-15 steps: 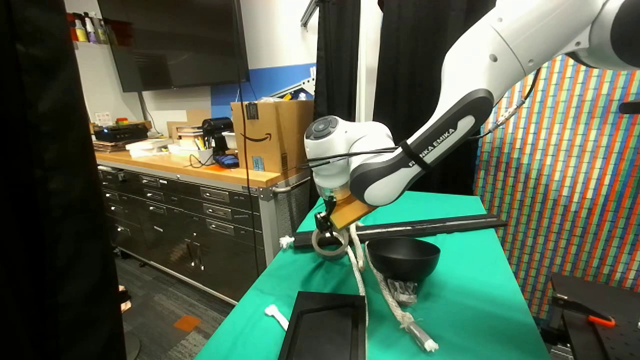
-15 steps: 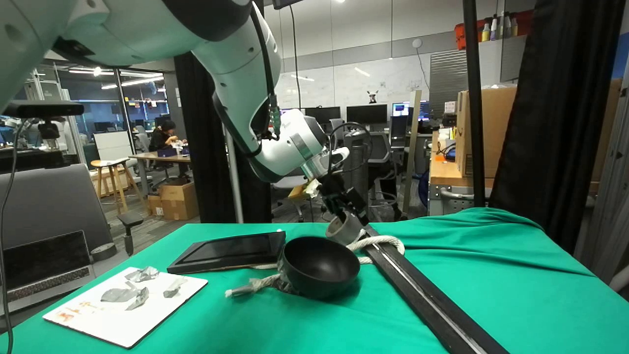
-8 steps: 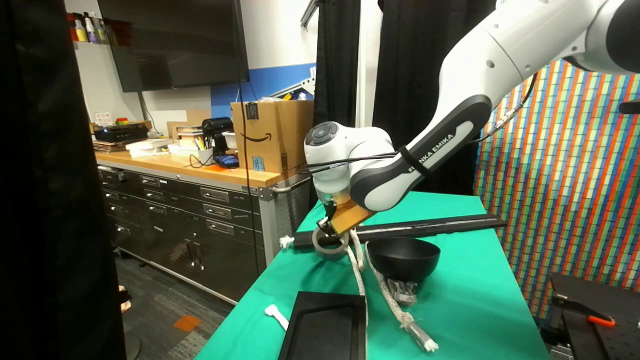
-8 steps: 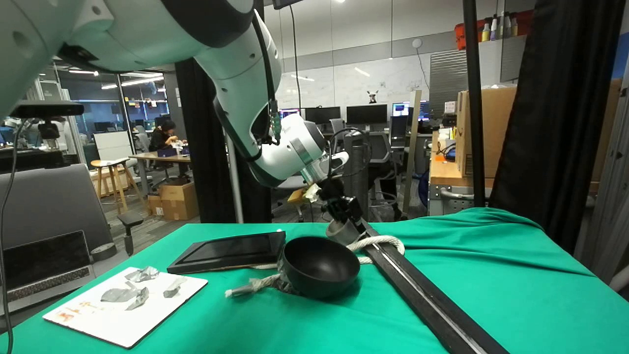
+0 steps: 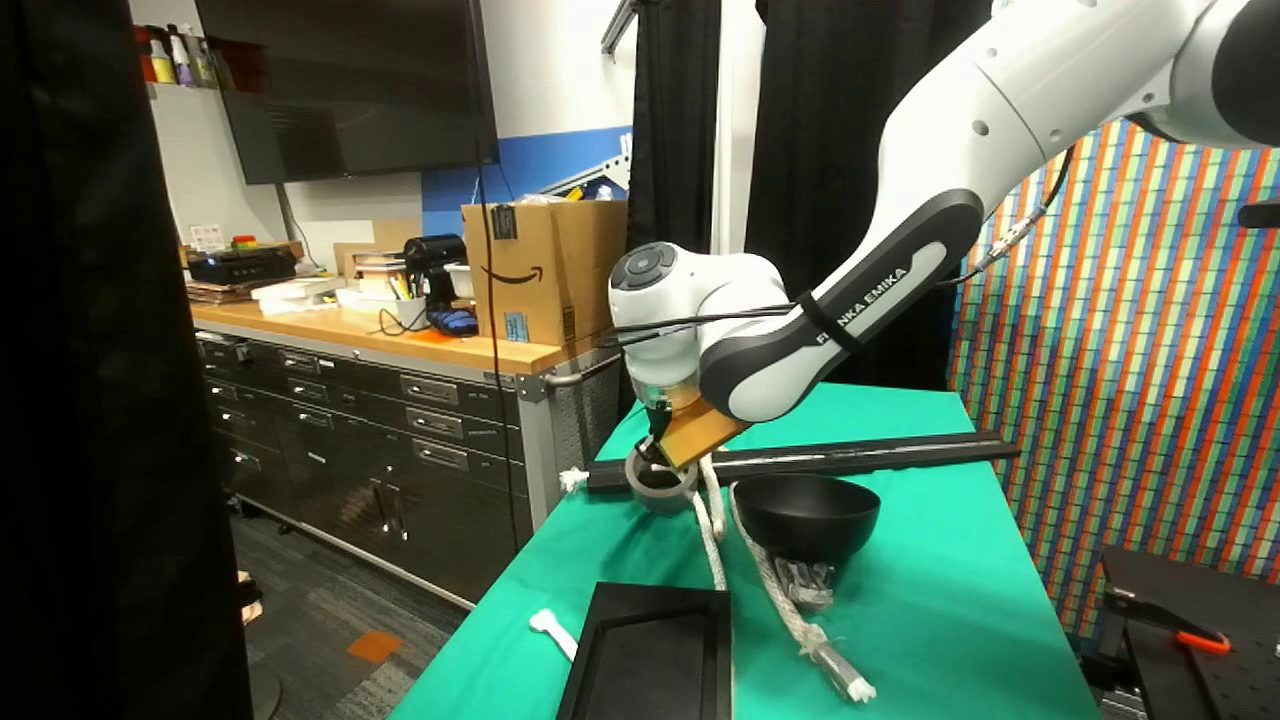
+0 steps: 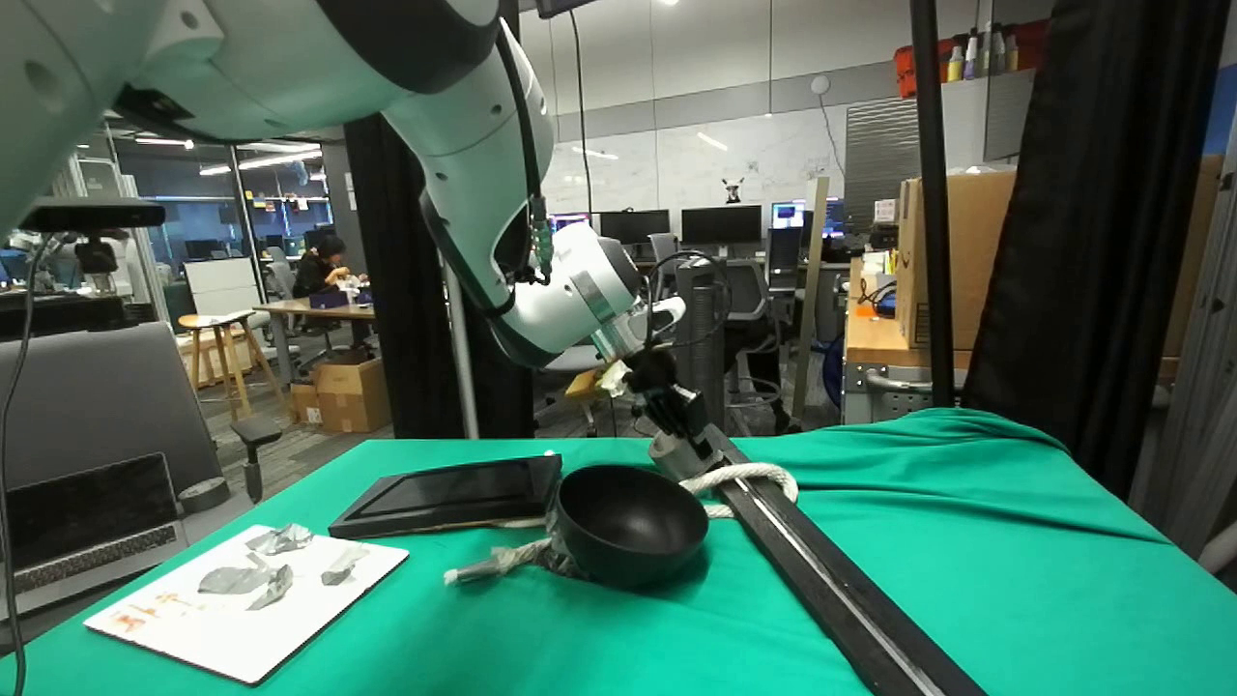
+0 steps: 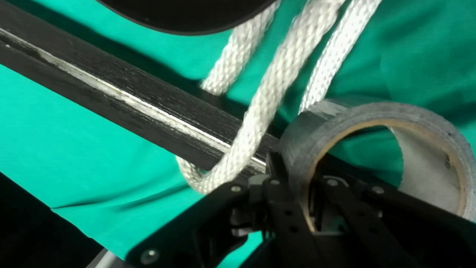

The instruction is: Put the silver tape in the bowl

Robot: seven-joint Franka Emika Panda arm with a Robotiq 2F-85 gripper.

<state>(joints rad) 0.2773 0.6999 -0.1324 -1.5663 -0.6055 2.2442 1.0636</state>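
The silver tape (image 7: 427, 171), a grey roll with a pale core, is gripped by its wall. One finger of my gripper (image 7: 297, 171) lies outside the ring and the other inside the hole, shut on that wall. In both exterior views the tape (image 5: 662, 500) (image 6: 674, 458) is tilted at the tip of the gripper, beside the long black bar; whether it touches the cloth I cannot tell. The black bowl (image 5: 806, 525) (image 6: 633, 527) stands upright close by, its inside bare, and its edge shows at the top of the wrist view (image 7: 193, 15).
White rope (image 7: 267, 93) loops around the black bar (image 6: 821, 570) between tape and bowl. A black rectangular tray (image 5: 655, 655) lies on the green cloth, with a white stick (image 5: 553, 634) beside it. A white board (image 6: 319, 599) carries several silver scraps.
My gripper has come down a little and its jaws have closed on the tape's wall. The tape has shifted and tilted slightly; the bowl has stayed put.
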